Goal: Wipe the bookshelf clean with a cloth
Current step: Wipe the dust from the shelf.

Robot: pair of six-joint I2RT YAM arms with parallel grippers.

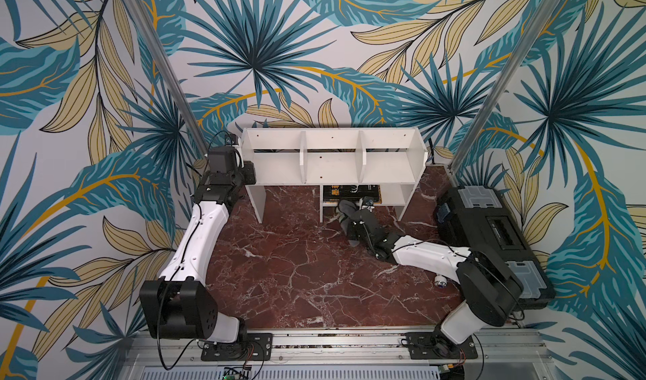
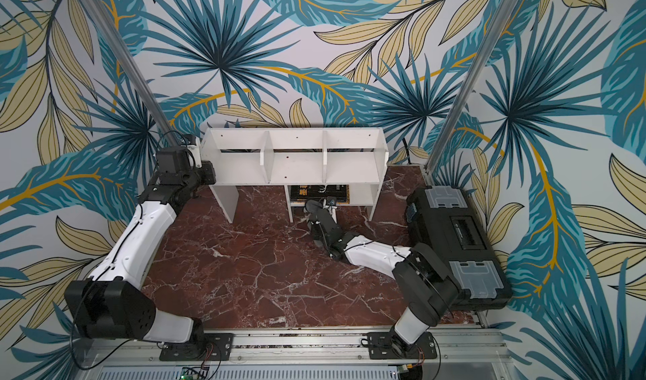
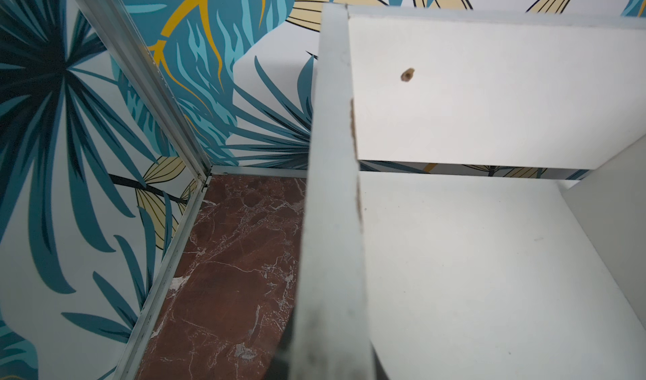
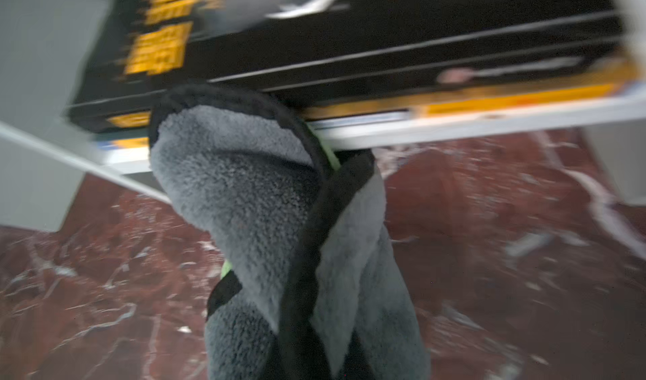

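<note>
Clenching the cloth [image 4: 244, 193], the right gripper [image 1: 350, 215] holds a plush grey microfibre wad, folded over itself, with black piping and slivers of lime green. Just ahead of the jaws its rounded tip touches the front lip of the bookshelf [image 1: 332, 172] cubby, where flat black books [image 1: 350, 191] with yellow lettering lie stacked. Glossy red-brown marbled tabletop [image 1: 297, 256] spreads beneath it. The left gripper [image 1: 249, 172] pinches the smooth white end panel's chipped edge
</note>
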